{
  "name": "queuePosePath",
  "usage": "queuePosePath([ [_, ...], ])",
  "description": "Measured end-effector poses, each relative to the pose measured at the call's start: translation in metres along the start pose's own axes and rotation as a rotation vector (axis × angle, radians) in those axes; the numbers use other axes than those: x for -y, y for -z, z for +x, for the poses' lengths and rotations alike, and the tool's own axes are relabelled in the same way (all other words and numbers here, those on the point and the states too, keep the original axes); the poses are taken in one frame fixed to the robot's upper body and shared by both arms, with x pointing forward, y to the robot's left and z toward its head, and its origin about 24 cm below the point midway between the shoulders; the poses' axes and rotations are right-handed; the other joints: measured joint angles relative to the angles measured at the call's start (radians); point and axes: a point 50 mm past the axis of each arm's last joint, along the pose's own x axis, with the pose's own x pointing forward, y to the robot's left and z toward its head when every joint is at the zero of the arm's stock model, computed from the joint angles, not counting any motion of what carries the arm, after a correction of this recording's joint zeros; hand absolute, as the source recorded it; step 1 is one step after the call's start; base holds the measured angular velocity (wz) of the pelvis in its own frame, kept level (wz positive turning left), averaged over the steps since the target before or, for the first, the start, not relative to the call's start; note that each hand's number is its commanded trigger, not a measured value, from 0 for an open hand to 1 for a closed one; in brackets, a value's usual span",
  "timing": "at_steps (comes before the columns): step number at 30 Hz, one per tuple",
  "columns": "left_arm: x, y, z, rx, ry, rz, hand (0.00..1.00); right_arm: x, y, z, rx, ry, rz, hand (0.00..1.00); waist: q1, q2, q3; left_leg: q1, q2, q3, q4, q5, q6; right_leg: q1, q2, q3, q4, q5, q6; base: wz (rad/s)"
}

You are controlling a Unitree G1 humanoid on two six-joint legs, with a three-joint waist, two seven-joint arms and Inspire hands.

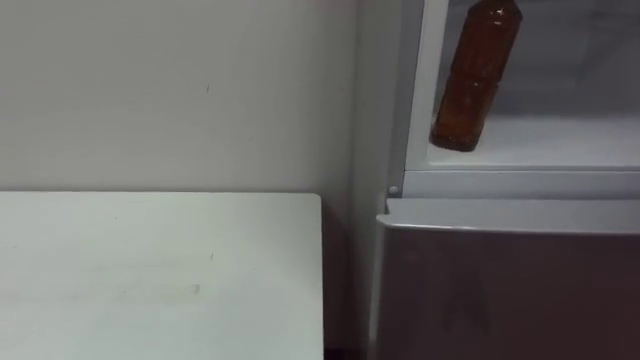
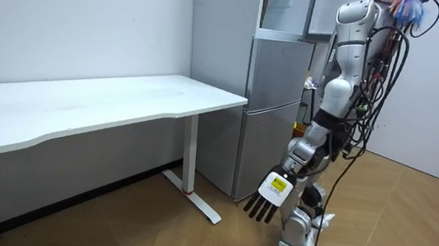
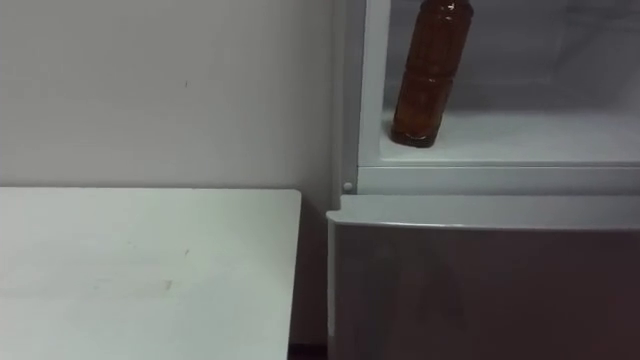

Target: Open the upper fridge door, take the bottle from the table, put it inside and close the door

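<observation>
- While the robot is stood upright on the wooden floor (image 2: 406,235) just before the fridge (image 2: 274,113), its left arm is hung straight down at its side.
- The left robot hand (image 2: 269,197) is seen released: its fingers are held straight, pointed at the floor, and nothing is grasped.
- Nearest in the head views, the white counter (image 1: 150,270) is found at the lower left, with its right edge set just beside the fridge and a narrow dark gap left between the two.
- The grey lower door (image 1: 510,290) of the fridge is seen closed, below the upper compartment.
- Above it, the upper compartment (image 1: 560,140) is seen open, so that its white interior floor is exposed.
- The bottle (image 1: 472,80), filled with brown liquid, is located inside the upper compartment, near its left frame and towards the front.
- The bottle is tilted, with its top leaned to the right; its base is set at the compartment floor.
- The bottle's cap is cut off by the upper edge, so what is at its top cannot be told.
- A plain pale wall (image 1: 180,90) is seen behind the counter.
</observation>
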Motion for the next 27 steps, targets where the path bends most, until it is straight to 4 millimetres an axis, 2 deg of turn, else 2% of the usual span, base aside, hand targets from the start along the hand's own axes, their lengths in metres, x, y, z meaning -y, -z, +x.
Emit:
queuePosePath([
  [4,0.001,0.000,0.000,-0.008,0.003,0.000,0.00,-0.010,-0.001,0.000,-0.021,-0.072,0.028,0.00,-0.002,0.001,0.0007,0.001,0.000,-0.002,0.002,-0.001,0.001,0.006,0.001,-0.002,-0.002,0.000,0.001,0.02],
  [9,0.000,0.001,0.000,-0.006,-0.001,0.025,0.00,-0.011,-0.004,0.001,-0.021,-0.093,0.064,0.00,-0.003,0.001,0.0008,0.004,0.001,-0.003,0.001,-0.001,0.001,0.008,0.000,-0.002,0.000,-0.001,0.001,0.00],
  [14,-0.008,0.002,0.000,-0.013,-0.033,-0.019,0.00,-0.003,-0.015,0.003,-0.006,-0.048,0.224,0.00,-0.014,-0.011,0.0036,0.019,0.000,-0.002,0.000,-0.002,0.000,0.013,-0.001,-0.001,-0.002,-0.006,0.002,0.00],
  [16,-0.013,0.005,0.000,-0.024,-0.052,-0.039,0.00,0.004,-0.023,0.004,0.010,-0.020,0.306,0.00,-0.029,-0.019,0.0043,0.023,0.001,-0.001,-0.003,-0.004,0.000,0.017,0.001,0.000,-0.002,-0.006,0.003,-0.02],
  [18,-0.019,0.006,0.000,-0.030,-0.072,-0.047,0.00,0.011,-0.030,0.005,0.025,0.011,0.368,0.00,-0.029,-0.025,0.0049,0.032,0.001,-0.001,-0.004,-0.004,0.001,0.021,0.001,0.005,0.000,-0.008,0.003,-0.06],
  [19,-0.023,0.007,0.000,-0.031,-0.086,-0.054,0.00,0.017,-0.038,0.006,0.041,0.036,0.407,0.00,-0.036,-0.034,0.0018,0.035,0.000,-0.001,-0.004,-0.006,0.001,0.024,0.000,0.005,0.000,-0.010,0.004,0.00],
  [21,-0.027,0.007,0.000,-0.030,-0.102,-0.064,0.00,0.025,-0.055,0.006,0.085,0.057,0.454,0.00,-0.049,-0.044,0.0022,0.034,0.000,-0.002,-0.003,-0.006,0.002,0.023,0.001,0.003,0.001,-0.010,0.005,0.00],
  [22,-0.031,0.006,0.000,-0.028,-0.111,-0.060,0.00,0.028,-0.068,0.005,0.124,0.064,0.486,0.00,-0.053,-0.047,0.0050,0.033,0.000,-0.001,-0.003,-0.006,0.002,0.020,0.001,0.005,0.002,-0.010,0.005,0.00],
  [25,-0.039,-0.002,0.002,-0.007,-0.130,-0.058,0.00,0.039,-0.099,0.003,0.198,0.091,0.601,0.00,-0.068,-0.071,0.0039,0.036,-0.001,0.003,-0.002,-0.007,0.002,0.023,0.003,0.005,0.003,-0.010,0.005,0.00],
  [27,-0.040,-0.005,0.003,0.000,-0.131,-0.044,0.00,0.044,-0.119,-0.001,0.261,0.095,0.631,0.00,-0.079,-0.079,0.0045,0.034,0.000,0.003,-0.002,-0.007,0.003,0.020,0.003,0.006,0.004,-0.010,0.006,-0.03],
])
